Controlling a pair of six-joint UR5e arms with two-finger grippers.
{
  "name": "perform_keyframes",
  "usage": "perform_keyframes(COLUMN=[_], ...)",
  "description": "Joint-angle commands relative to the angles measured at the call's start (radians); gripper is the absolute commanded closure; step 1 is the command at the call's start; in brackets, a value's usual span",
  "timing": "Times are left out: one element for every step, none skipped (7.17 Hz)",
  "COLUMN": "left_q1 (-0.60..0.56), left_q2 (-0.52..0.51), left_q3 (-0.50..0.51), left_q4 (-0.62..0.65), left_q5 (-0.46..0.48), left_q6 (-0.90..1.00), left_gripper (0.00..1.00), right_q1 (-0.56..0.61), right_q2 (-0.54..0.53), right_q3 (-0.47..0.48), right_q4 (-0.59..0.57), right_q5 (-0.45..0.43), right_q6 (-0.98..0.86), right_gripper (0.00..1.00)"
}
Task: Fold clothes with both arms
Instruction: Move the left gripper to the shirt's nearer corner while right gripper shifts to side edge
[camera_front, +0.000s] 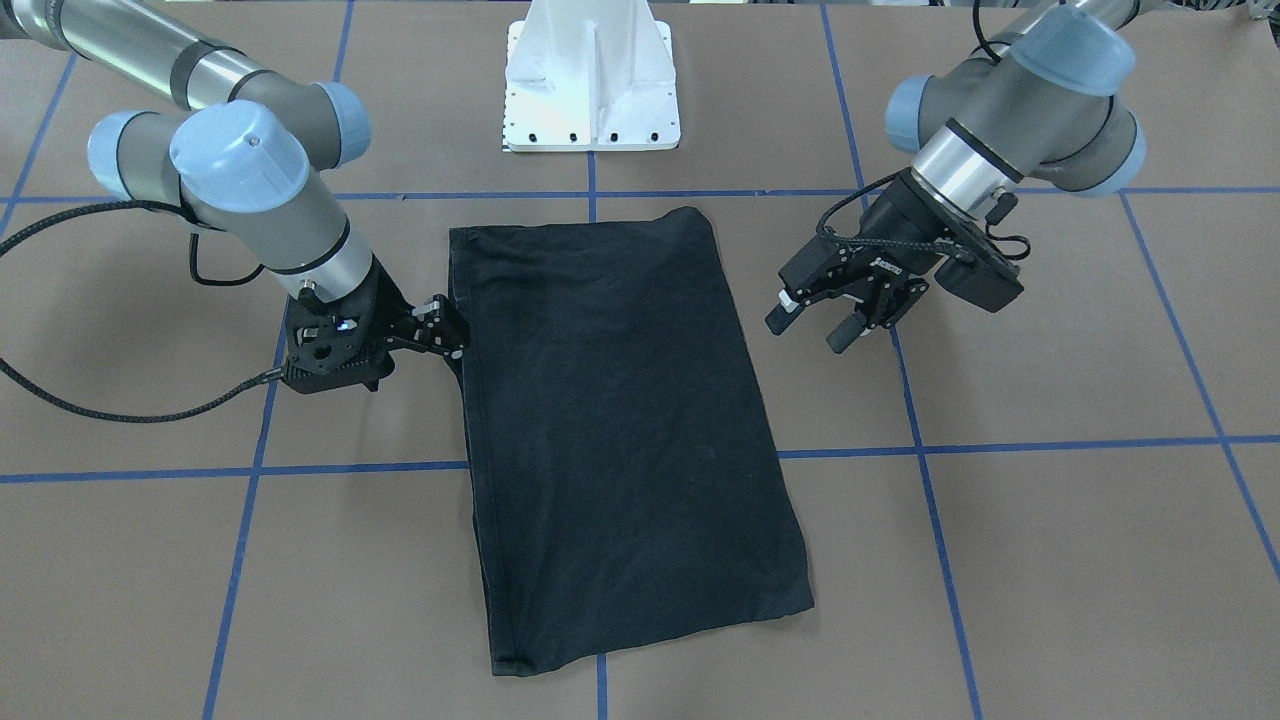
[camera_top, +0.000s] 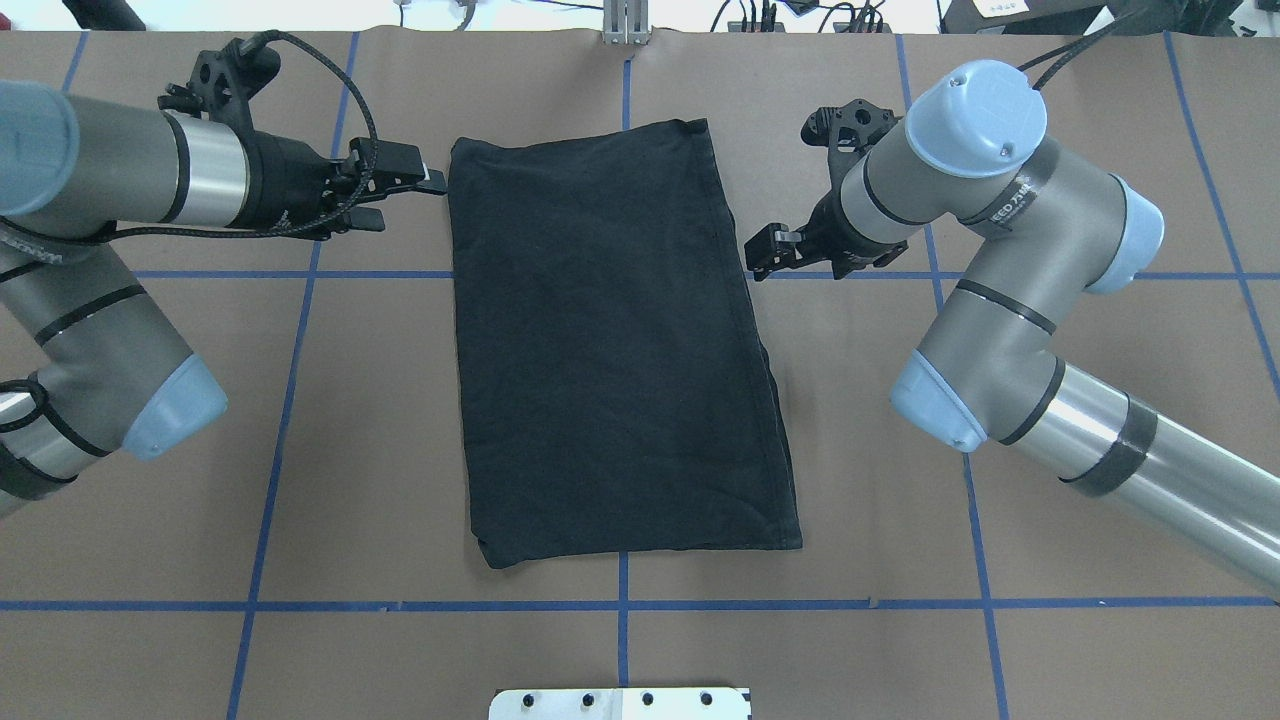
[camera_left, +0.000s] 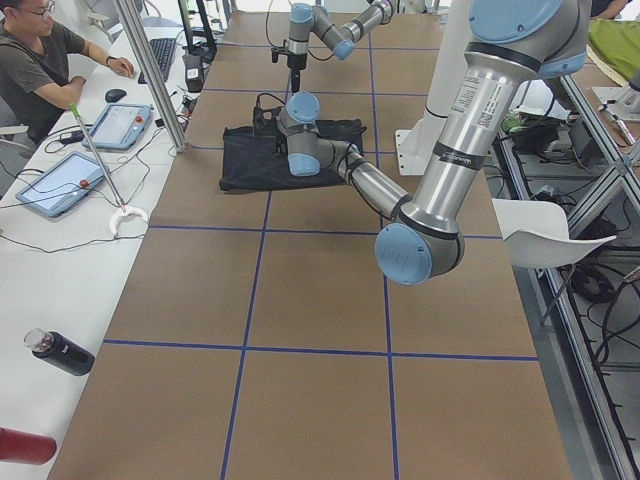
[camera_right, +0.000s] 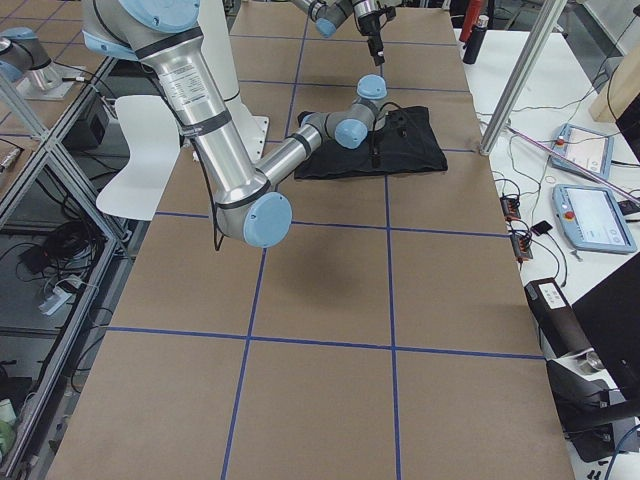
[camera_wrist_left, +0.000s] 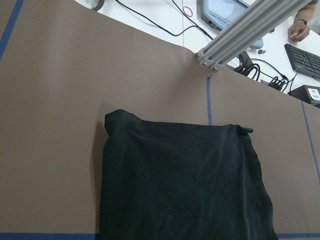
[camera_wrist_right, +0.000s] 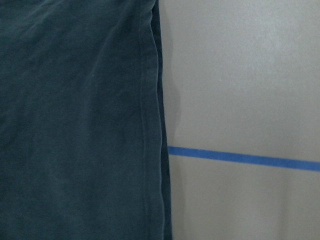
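The black T-shirt (camera_front: 620, 420) lies flat on the brown table, folded into a long rectangle with a plain black side up; the chest print is hidden. It also shows in the overhead view (camera_top: 610, 350) and in both wrist views (camera_wrist_left: 185, 185) (camera_wrist_right: 75, 125). My left gripper (camera_front: 812, 328) (camera_top: 400, 190) is open and empty, held above the table beside the shirt's left edge and apart from it. My right gripper (camera_front: 448, 332) (camera_top: 760, 255) looks open, low at the shirt's right hemmed edge. It does not touch the cloth.
The white pedestal base (camera_front: 590, 90) stands at the robot's side of the table. Blue tape lines (camera_front: 1000, 445) cross the brown surface. An aluminium post (camera_wrist_left: 235, 35) and a bench with tablets (camera_left: 60, 185) and an operator (camera_left: 40, 60) lie beyond the far edge.
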Motion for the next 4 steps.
perform_keyframes(left_q1=[0.162, 0.251, 0.327, 0.394], left_q2=[0.096, 0.137, 0.159, 0.162], left_q3=[-0.047, -0.087, -0.101, -0.101], left_q4=[-0.097, -0.102, -0.103, -0.102], left_q5=[0.125, 0.209, 0.268, 0.332], left_q6=[-0.150, -0.216, -0.286, -0.320], left_gripper=[0.00, 0.00, 0.00, 0.00], right_q1=[-0.039, -0.055, -0.071, -0.090], right_q2=[-0.050, -0.057, -0.060, -0.092], right_q3=[0.116, 0.139, 0.141, 0.137], right_q4=[0.002, 0.004, 0.042, 0.151], right_q5=[0.004, 0.004, 0.003, 0.003], right_q6=[0.137, 0.173, 0.194, 0.255], right_gripper=[0.01, 0.01, 0.01, 0.01])
